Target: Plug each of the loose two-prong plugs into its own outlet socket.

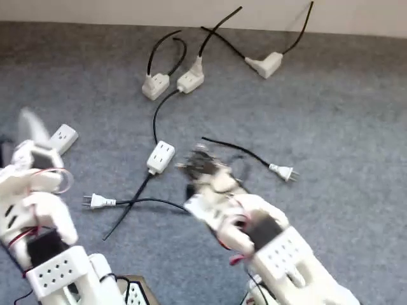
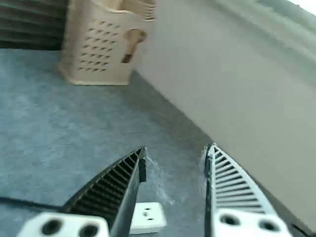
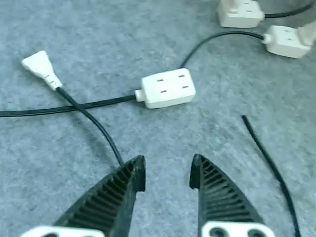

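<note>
A white two-prong plug [image 1: 98, 201] lies on the grey carpet at the front left, its black cord trailing right. Another loose plug [image 1: 283, 171] lies to the right of centre. A white outlet socket [image 1: 161, 157] on a black cord sits mid-floor, seen again as the socket [image 3: 167, 88] with the first plug [image 3: 42, 66] beside it. My right gripper [image 3: 168, 165] is open and holds nothing; it hovers over the carpet just short of that socket, right gripper [image 1: 197, 162]. My left gripper [image 2: 175, 153] is open above a small white socket [image 2: 146, 217], at the far left [image 1: 63, 136].
Three more white sockets with black cords lie at the back: one [image 1: 156, 86], one [image 1: 191, 79] and one [image 1: 267, 63]. A beige perforated basket [image 2: 103, 42] stands by the wall. A loose black cable [image 3: 271, 168] runs beside my right gripper.
</note>
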